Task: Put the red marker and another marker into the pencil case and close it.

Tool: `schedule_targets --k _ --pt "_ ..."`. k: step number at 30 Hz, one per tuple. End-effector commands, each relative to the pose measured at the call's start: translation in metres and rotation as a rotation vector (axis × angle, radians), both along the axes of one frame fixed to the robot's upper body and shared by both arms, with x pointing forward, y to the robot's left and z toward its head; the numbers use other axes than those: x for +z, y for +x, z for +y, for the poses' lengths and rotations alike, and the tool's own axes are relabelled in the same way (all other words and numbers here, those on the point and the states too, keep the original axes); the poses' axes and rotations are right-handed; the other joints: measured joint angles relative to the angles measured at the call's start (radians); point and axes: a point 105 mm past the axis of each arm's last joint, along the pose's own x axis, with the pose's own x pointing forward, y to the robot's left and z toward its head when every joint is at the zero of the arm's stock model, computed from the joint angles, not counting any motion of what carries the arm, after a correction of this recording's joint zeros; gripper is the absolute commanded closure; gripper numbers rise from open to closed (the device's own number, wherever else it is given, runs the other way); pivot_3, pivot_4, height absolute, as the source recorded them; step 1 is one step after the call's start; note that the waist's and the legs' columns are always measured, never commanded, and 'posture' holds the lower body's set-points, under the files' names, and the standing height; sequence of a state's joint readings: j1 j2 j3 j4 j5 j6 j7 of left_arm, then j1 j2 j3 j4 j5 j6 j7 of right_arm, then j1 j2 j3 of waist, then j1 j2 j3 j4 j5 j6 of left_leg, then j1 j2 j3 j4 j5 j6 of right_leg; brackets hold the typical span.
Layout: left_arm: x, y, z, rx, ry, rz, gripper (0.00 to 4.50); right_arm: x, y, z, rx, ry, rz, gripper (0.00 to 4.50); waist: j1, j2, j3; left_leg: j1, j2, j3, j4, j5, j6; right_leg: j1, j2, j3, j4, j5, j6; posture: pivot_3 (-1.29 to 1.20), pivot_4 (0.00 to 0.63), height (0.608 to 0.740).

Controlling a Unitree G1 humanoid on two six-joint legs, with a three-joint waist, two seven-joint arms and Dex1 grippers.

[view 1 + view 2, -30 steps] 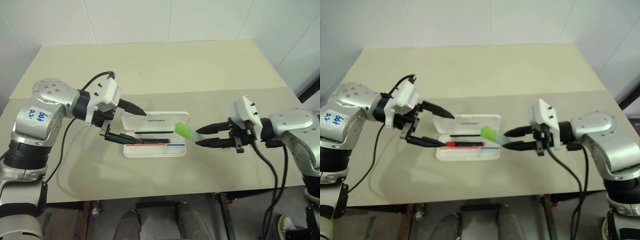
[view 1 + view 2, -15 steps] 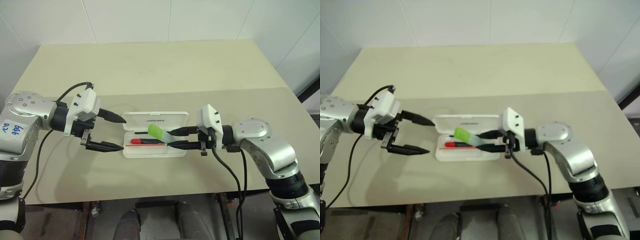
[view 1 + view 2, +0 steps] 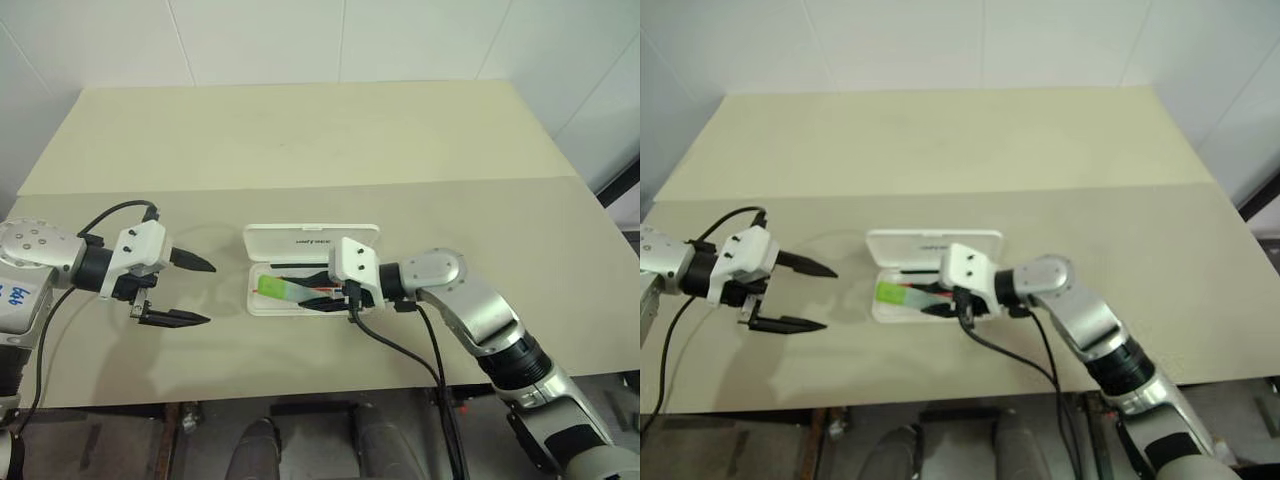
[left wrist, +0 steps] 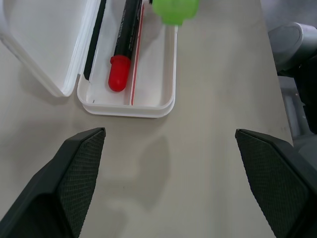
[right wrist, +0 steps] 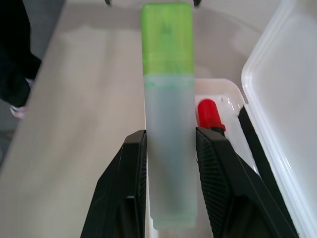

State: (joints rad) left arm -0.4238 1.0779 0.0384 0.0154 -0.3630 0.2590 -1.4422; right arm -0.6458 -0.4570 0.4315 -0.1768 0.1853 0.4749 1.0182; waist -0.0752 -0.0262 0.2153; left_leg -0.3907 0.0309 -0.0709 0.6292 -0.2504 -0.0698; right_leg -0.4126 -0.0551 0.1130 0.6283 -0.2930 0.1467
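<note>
Your right gripper, clamped on the green marker, has swung in from beside the pencil case and now holds it low over the open tray, green cap toward the tray's left end. Your left gripper has pulled back to the left, empty and spread wide over the worktop. The red marker already lies in the tray, so what remains is likely releasing the green one and shutting the lid.
</note>
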Motion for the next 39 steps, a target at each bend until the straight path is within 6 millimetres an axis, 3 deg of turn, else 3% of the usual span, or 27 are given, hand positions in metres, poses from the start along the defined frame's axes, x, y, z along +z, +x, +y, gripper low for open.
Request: schedule_targets --k 1,23,24,31,39 --pt "0.011 -0.001 0.004 -0.001 0.015 -0.048 0.00 0.006 0.003 0.003 0.010 -0.012 -0.052 3.38 0.000 0.000 0.000 0.000 0.000 0.000 0.000 0.000 0.000 0.000 0.000 0.000 0.000 0.000 0.000 0.00 0.150 0.740" --pt "0.012 0.001 0.000 -0.006 0.012 -0.062 0.00 0.001 0.007 0.017 0.032 -0.064 -0.071 3.38 -0.007 0.000 0.000 0.000 0.000 0.000 0.000 0.000 0.000 0.000 0.000 0.000 0.001 0.000 0.000 0.00 0.150 0.740" --pt "0.012 0.001 0.000 -0.006 0.012 -0.063 0.00 0.002 0.007 0.018 0.033 -0.057 -0.071 2.63 -0.007 0.000 0.000 0.000 0.000 0.000 0.000 0.000 0.000 0.000 0.000 0.000 0.001 0.000 0.000 0.00 0.150 0.740" --pt "0.014 0.006 -0.002 -0.003 0.006 -0.089 0.00 0.013 0.009 0.023 0.034 -0.011 -0.082 0.19 -0.006 0.000 0.000 0.000 0.000 0.000 0.000 0.000 0.000 0.000 0.000 0.000 0.001 0.000 0.000 0.00 0.150 0.740" --pt "0.014 0.007 -0.005 -0.016 0.001 -0.083 0.00 0.038 0.008 0.017 0.032 0.067 -0.052 0.19 -0.007 0.000 0.000 0.000 0.000 0.000 -0.001 0.000 0.000 0.000 0.000 0.000 0.001 0.000 0.000 0.00 0.150 0.740"
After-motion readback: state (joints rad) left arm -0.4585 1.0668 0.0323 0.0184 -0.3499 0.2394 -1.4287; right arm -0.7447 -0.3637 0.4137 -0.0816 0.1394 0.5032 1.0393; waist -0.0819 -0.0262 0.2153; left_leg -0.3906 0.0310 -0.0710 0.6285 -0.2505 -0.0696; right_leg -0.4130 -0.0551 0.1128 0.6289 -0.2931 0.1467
